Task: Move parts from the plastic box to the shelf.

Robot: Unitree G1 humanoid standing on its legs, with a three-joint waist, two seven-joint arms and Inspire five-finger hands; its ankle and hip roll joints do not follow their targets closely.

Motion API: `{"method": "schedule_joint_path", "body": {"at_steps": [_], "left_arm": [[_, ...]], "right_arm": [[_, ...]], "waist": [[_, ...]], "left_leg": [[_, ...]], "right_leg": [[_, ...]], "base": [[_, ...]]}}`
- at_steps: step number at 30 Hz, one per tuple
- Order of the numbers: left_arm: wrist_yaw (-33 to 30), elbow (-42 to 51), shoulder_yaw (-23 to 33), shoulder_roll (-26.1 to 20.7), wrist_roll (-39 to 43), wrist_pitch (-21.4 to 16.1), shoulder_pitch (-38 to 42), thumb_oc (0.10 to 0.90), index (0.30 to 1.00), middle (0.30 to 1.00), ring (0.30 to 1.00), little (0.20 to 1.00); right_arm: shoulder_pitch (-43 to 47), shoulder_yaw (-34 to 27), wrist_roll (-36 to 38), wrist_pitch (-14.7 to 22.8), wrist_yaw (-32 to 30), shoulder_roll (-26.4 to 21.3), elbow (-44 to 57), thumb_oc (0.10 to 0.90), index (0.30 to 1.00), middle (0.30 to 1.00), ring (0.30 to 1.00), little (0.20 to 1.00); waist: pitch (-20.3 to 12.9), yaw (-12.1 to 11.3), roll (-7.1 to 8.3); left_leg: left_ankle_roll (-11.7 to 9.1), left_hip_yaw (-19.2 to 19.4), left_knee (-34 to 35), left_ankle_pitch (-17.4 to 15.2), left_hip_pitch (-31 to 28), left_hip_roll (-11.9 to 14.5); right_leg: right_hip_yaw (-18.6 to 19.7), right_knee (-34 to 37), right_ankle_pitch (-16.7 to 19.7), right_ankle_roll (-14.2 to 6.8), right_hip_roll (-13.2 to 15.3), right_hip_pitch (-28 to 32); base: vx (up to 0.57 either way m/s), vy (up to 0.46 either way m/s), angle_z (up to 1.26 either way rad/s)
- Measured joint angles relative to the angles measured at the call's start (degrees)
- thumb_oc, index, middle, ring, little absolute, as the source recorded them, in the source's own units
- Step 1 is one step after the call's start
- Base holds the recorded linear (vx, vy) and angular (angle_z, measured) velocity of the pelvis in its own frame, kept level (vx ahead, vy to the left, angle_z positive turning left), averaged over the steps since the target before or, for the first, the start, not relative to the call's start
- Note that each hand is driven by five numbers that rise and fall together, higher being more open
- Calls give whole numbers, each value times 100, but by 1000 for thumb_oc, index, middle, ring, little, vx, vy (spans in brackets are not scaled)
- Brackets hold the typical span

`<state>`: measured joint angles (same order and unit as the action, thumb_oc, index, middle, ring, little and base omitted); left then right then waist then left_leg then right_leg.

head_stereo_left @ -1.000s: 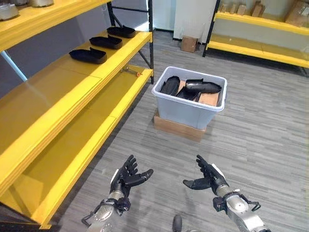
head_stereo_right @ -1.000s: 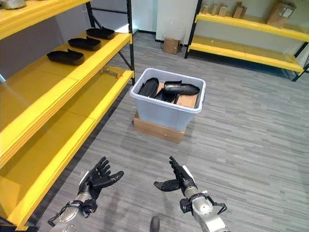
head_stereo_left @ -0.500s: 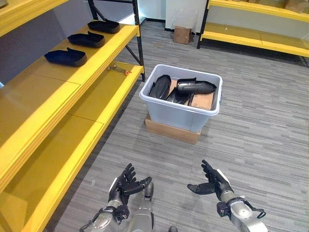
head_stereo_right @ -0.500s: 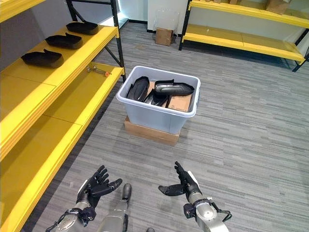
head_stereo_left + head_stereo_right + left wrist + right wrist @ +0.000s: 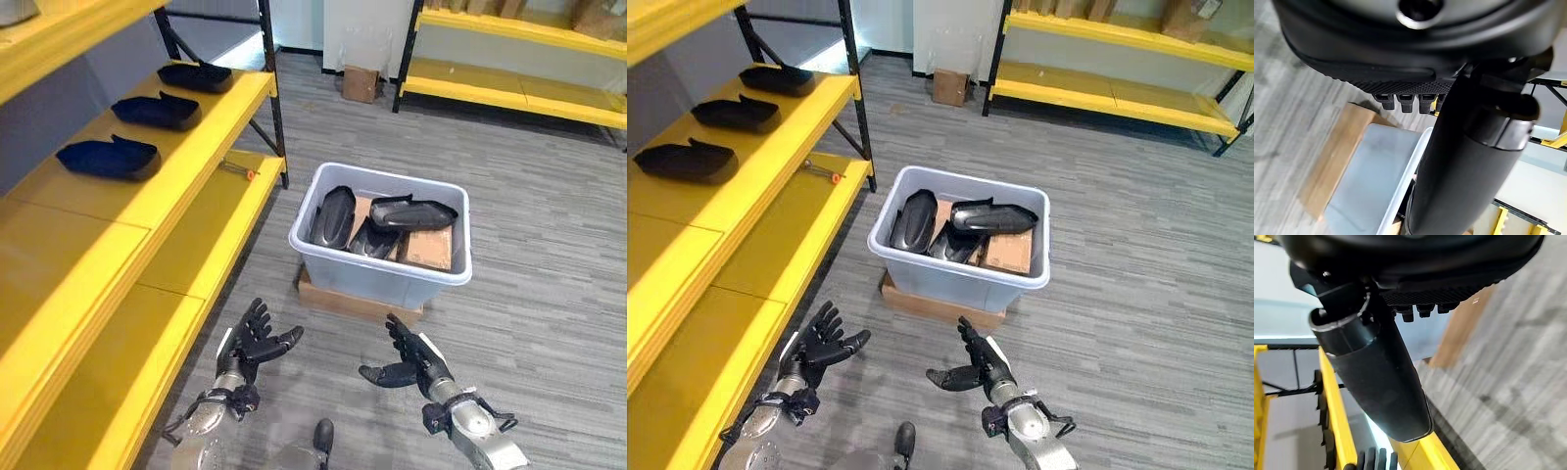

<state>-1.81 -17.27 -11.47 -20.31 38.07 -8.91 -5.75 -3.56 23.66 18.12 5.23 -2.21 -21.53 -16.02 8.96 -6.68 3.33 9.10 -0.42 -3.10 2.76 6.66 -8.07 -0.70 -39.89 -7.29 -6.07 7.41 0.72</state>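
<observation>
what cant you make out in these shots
- Bottom of the plastic box: in the eye views, black parts and cardboard cover it.
- Small orange-tipped tool on the lower shelf: too small to identify.
- Box contents in the left wrist view: the left hand blocks them.

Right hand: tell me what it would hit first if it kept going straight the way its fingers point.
Probably the near wall of the grey plastic box. The right hand is open, fingers aimed forward at it over bare floor. Depth is unclear, so it might meet the cardboard base beneath instead.
</observation>
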Motion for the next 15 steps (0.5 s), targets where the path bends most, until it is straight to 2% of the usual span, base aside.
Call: {"method": "schedule_joint_path", "body": {"at_steps": [1, 2, 3, 5, 6, 7, 9, 10, 12, 13, 14, 15], "left_arm": [[-10, -15, -12, -33, -1, 26, -15, 900, 1000, 1000, 1000, 1000], [-10, -28, -60, -80, -2, 61, -34, 900, 1000, 1000, 1000, 1000], [0, -20, -86, -104, -13, 89, -131, 900, 1000, 1000, 1000, 1000], [-1, -24, -93, -104, -15, 121, -229, 900, 1000, 1000, 1000, 1000], [11, -17, -88, -159, -15, 126, -285, 900, 1000, 1000, 1000, 1000], [7, -42, -87, -177, -12, 126, -291, 900, 1000, 1000, 1000, 1000], [11, -53, -111, -181, -1, 139, -349, 900, 1000, 1000, 1000, 1000], [18, -77, -144, -161, 1, 141, -362, 900, 1000, 1000, 1000, 1000], [23, -82, -179, -143, 2, 145, -368, 900, 1000, 1000, 1000, 1000], [46, -86, -199, -119, 1, 148, -389, 900, 1000, 1000, 1000, 1000], [73, -85, -202, -111, 1, 148, -397, 900, 1000, 1000, 1000, 1000], [120, -82, -194, -92, 0, 145, -402, 900, 1000, 1000, 1000, 1000]], "right_arm": [[22, -3, -1, 0, 1, 35, 4, 900, 1000, 1000, 1000, 1000], [24, -9, -1, 3, 0, 59, 9, 900, 1000, 1000, 1000, 1000], [-42, 16, -2, -5, 24, 54, 10, 900, 1000, 1000, 1000, 1000], [-94, 17, 2, -6, 56, 42, 23, 900, 1000, 1000, 1000, 1000], [-169, 50, 7, -18, 74, 31, 53, 900, 1000, 1000, 1000, 1000], [-213, 51, 10, -31, 99, 29, 53, 900, 1000, 1000, 1000, 1000], [-282, 53, 10, -56, 102, 20, 52, 900, 1000, 1000, 1000, 1000], [-292, 43, 10, -65, 98, -2, 48, 900, 1000, 1000, 1000, 1000], [-291, 41, 10, -80, 94, -28, 49, 900, 1000, 1000, 1000, 1000], [-278, 41, 9, -95, 92, -52, 42, 900, 1000, 1000, 1000, 1000], [-275, 41, 8, -97, 93, -65, 43, 900, 1000, 1000, 1000, 1000], [-273, 42, 8, -98, 96, -91, 45, 900, 1000, 1000, 1000, 1000]], "waist": [[22, 57, -36], [57, 128, -97], [135, 223, -261], [228, 317, -458], [256, 412, -540], [277, 437, -524], [280, 506, -495], [276, 570, -478], [278, 632, -438], [276, 648, -435], [275, 641, -434], [252, 635, -409]], "left_leg": [[49, -46, 3, -33, -58, -14], [-44, -81, 17, 78, -135, -11], [182, -182, 17, -166, -379, -14], [200, -212, 39, -255, -591, 46], [12, -232, 58, -310, -688, 58], [-12, -236, 75, -401, -760, 38], [-137, -310, 64, -468, -886, -20], [-145, -395, 105, -483, -978, -52], [-104, -463, 110, -486, -1054, -119], [-104, -431, 126, -496, -1200, -125], [-149, -449, 131, -522, -1289, -112], [-271, -474, 140, -599, -1465, -92]], "right_leg": [[41, -531, 253, -24, 2, -276], [31, -979, 299, -33, 37, -468], [-62, -1280, 27, 23, 34, -886], [-433, -1172, -370, 114, 67, -1300], [-640, -513, -404, 145, 11, -1813], [-838, 253, -346, 190, 34, -2027], [-1067, 1234, -66, 304, 59, -2138], [-1007, 2145, 231, 263, 12, -2137], [-844, 2800, 643, 212, 52, -2103], [-792, 3088, 975, 318, 102, -2043], [-806, 3119, 1115, 353, 128, -1991], [-981, 3266, 1238, 419, 199, -1739]], "base": [[210, 252, 15], [331, 271, 27], [259, 177, 18], [254, 71, 8], [320, -2, 16], [309, -54, 21], [185, -69, 23], [191, -92, 36], [191, -120, 35], [137, -109, 32], [274, -178, 41], [140, -68, 30]]}}
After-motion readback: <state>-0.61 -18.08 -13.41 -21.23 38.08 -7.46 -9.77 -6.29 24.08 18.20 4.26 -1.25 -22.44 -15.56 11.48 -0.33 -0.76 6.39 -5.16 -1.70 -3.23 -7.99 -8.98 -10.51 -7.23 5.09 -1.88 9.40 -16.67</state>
